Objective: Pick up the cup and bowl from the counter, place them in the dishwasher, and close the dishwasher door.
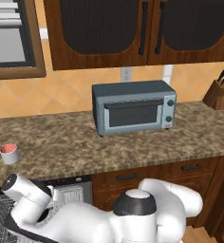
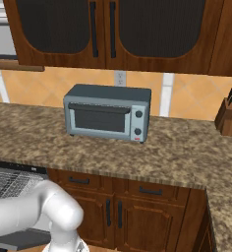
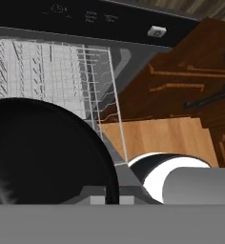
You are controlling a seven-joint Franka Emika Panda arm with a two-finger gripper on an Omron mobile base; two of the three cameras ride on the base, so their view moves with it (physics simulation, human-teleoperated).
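One cup [image 1: 9, 153] is seen in left base view, standing upright on counter [image 1: 133, 142] near its left end, well apart from toaster oven [image 1: 134, 107]. Arm is bent low toward open dishwasher [image 1: 71, 190] under counter.

Right base view: toaster oven [image 2: 108, 112] on counter [image 2: 177, 147], knife block [image 2: 228, 118] at far right; white rack visible at lower left.

Hand view: black bowl [image 3: 43, 152] is seen very close over white wire rack [image 3: 57, 71]. Gripper finger position cannot be told.
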